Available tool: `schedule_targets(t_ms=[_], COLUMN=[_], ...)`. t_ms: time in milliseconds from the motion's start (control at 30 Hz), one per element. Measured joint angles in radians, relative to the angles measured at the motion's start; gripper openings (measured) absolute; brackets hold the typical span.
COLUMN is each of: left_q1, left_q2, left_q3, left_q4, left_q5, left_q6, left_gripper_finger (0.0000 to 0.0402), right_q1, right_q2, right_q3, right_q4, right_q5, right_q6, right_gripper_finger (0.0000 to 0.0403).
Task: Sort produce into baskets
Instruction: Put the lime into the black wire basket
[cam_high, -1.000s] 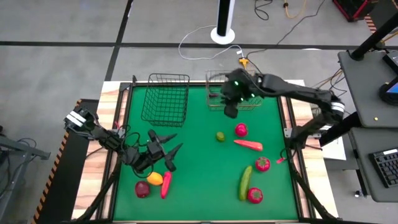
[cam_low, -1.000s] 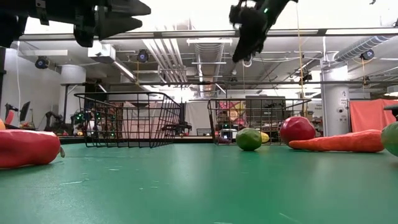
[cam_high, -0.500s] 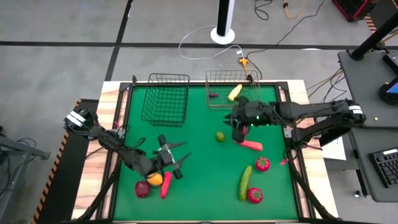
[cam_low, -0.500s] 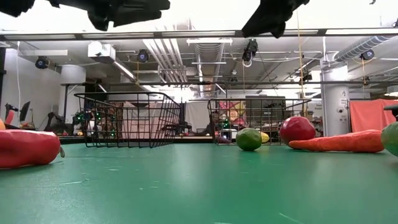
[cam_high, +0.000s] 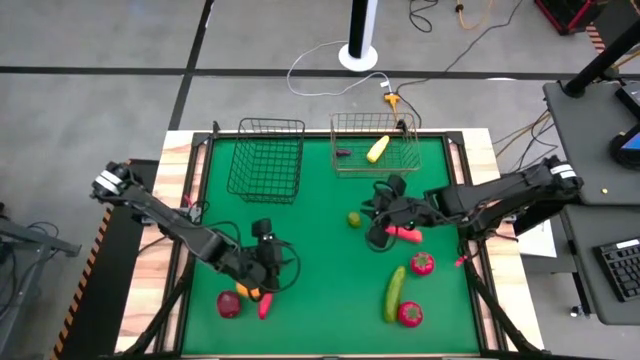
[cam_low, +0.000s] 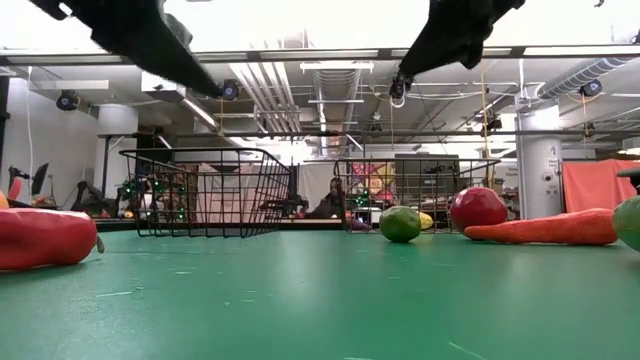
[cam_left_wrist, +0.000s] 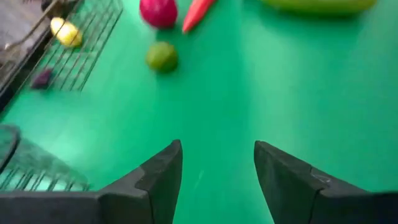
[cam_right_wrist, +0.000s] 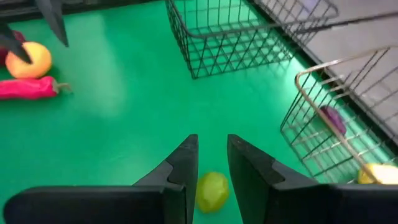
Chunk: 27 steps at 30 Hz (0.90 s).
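A robotics lab: exposed ceiling ducts (cam_low: 340, 85); floor cables (cam_high: 330, 55); a keyboard (cam_high: 622, 268) on a side desk.

Around the green work surface

A green mat (cam_high: 330, 270) covers the table, framed by a light wooden border (cam_high: 172, 215). At twelve o'clock beyond the table, a white round-based post (cam_high: 358, 50) stands on the grey floor, with a white cable (cam_high: 320, 62) looping beside it. At three o'clock sits a dark desk (cam_high: 600, 150) carrying a black keyboard (cam_high: 620, 268). In the low view, ceiling ducts (cam_low: 345, 85) and an orange curtain (cam_low: 598, 185) fill the room behind.
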Motion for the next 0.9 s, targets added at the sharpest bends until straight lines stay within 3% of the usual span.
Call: schedule_targets(t_ms=[133, 333, 567, 733, 900], left_q1=[0.0, 0.0, 0.0, 0.0, 0.0], left_q2=[-0.018, -0.026, -0.033, -0.036, -0.037], left_q3=[-0.014, -0.065, -0.117, -0.128, -0.146], left_q4=[0.01, 0.092, 0.235, 0.243, 0.267], left_q5=[0.0, -0.073, -0.079, -0.12, -0.134], left_q6=[-0.005, 0.016, 0.087, 0.1, 0.101], left_gripper_finger=[0.0179, 0.0178, 0.0178, 0.0178, 0.0178], right_q1=[0.0, -0.008, -0.007, -0.002, 0.003], right_q2=[0.046, 0.16, 0.322, 0.405, 0.452], right_q3=[-0.008, 0.029, 0.1, 0.097, 0.084], right_q4=[-0.003, -0.049, -0.068, -0.078, -0.075], right_q5=[-0.023, -0.06, -0.042, 0.057, 0.081], right_q6=[0.115, 0.269, 0.145, 0.129, 0.13], right_gripper_finger=[0.0085, 0.0143, 0.0208, 0.023, 0.0245])
